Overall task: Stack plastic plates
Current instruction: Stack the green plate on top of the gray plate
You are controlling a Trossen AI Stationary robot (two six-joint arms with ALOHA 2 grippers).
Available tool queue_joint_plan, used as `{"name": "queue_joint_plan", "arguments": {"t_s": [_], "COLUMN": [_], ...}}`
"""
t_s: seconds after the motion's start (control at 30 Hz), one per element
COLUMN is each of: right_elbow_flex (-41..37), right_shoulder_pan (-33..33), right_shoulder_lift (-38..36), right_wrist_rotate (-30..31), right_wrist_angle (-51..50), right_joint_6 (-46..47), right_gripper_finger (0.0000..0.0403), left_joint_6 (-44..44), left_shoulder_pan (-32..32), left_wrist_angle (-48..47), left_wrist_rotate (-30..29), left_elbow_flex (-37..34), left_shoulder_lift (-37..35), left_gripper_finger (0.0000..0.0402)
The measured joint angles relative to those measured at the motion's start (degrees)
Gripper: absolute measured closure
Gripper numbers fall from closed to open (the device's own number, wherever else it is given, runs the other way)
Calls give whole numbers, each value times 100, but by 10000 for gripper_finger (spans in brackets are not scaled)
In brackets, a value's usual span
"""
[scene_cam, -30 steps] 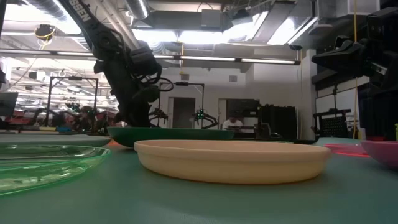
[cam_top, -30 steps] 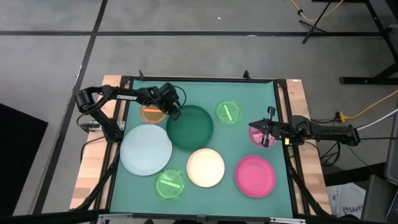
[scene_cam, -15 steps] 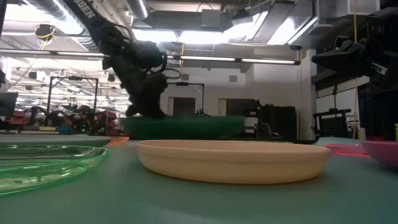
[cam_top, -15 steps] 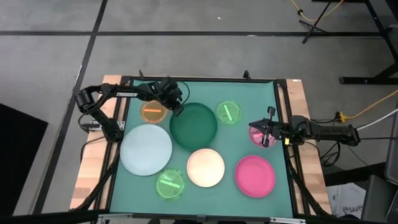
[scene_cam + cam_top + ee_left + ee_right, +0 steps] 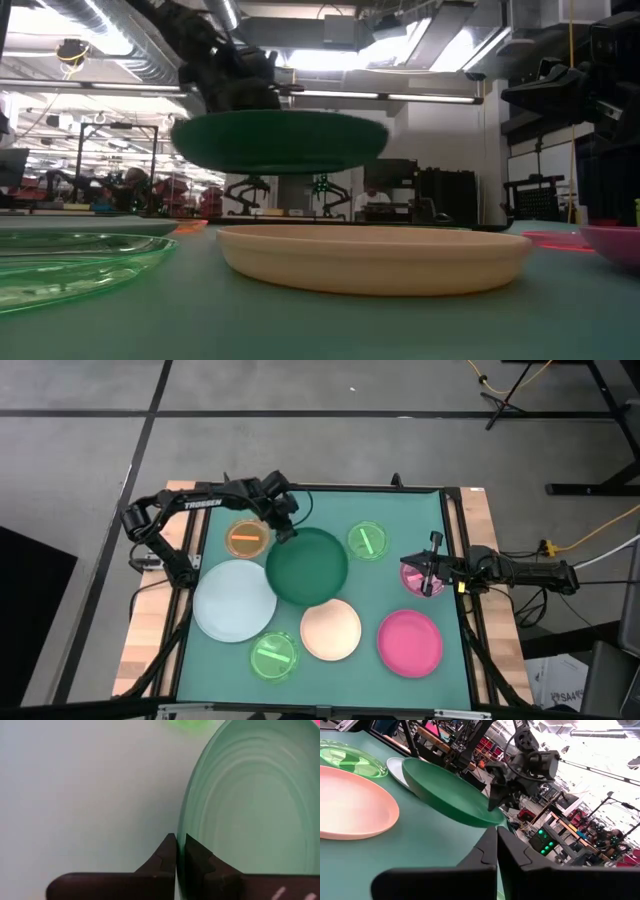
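So the big dark green plate [image 5: 307, 565] is off the mat now: the low view shows it hanging clear above the table, over the cream plate [image 5: 374, 257], where a second ago it was sitting flat and half a second ago only just starting to rise and slide. The left gripper [image 5: 285, 528] has its fingers pinched shut on the far rim, and the left wrist view shows the rim wedged between the two pads. From above, the green plate's edge now overlaps the cream one a bit, so my guess is it's being carried off to go on another big plate. The pale blue-white plate [image 5: 235, 600] and magenta plate [image 5: 410, 642] haven't budged, same for the small orange plate [image 5: 246, 540]. The right gripper [image 5: 428, 567] sits closed over the small pink plate [image 5: 414, 578], holding nothing, same spot as before.
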Motion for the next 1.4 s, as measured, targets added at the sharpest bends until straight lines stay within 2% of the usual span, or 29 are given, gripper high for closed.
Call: {"name": "queue_joint_plan", "arguments": {"t_s": [0.33, 0.63, 0.87, 1.13, 1.4], "right_elbow_flex": [0, 0, 0, 0, 0], "right_shoulder_pan": [0, 2, 2, 0, 0], "right_shoulder_lift": [0, 0, 0, 0, 0], "right_wrist_rotate": [0, 0, 0, 0, 0], "right_wrist_angle": [0, 0, 0, 0, 0], "right_joint_6": [-2, -2, -1, 0, 0], "right_gripper_finger": [403, 403, 403, 403, 403], "left_joint_6": [1301, 1681, 1872, 1980, 1970], "left_shoulder_pan": [-259, -673, -905, -964, -962], "left_wrist_angle": [-1813, -2958, -3828, -4036, -3858], "left_wrist_rotate": [-96, -648, -838, -1408, -1654], "left_elbow_flex": [254, 257, 248, -107, -544], "left_shoulder_lift": [0, 0, 0, -2, -2], "left_gripper_finger": [400, 400, 400, 397, 391]}}
